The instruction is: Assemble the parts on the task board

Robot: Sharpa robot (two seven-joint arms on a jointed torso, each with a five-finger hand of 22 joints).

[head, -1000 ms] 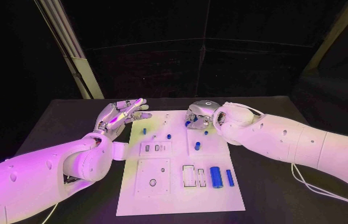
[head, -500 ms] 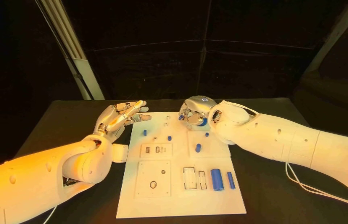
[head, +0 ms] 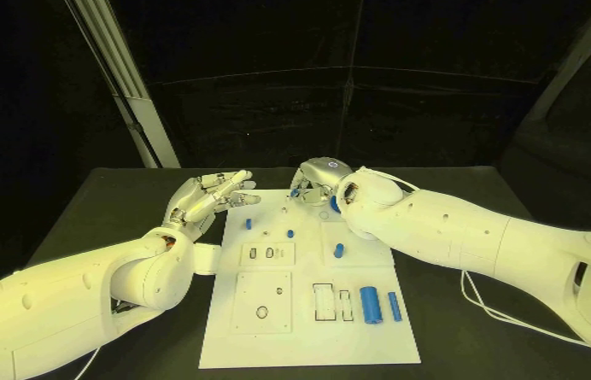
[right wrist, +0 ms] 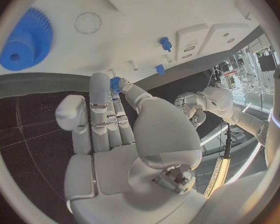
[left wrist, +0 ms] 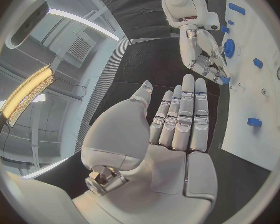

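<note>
The white task board [head: 308,337] lies mid-table. My right hand [head: 314,181] hovers over its far edge, and in the right wrist view a small blue part [right wrist: 115,83] sits pinched between the thumb and a fingertip. A blue gear [right wrist: 25,37] lies flat on the board beside that hand, and it also appears from the left wrist [left wrist: 228,47]. My left hand [head: 209,194] hangs at the board's far left corner with straight, spread fingers [left wrist: 184,114] and nothing in it. Small blue pegs [head: 248,223] [head: 289,234] [head: 337,248] stand on the board's far half.
A thick blue cylinder [head: 368,303] and a slim blue one [head: 394,305] lie at the board's near right, beside rectangular slots [head: 323,301]. A round hole [head: 261,312] sits in the near left plate. Black table [head: 111,218] surrounds the board.
My right hand has slid left along the board's far edge, towards the left hand. The left hand has barely moved.
</note>
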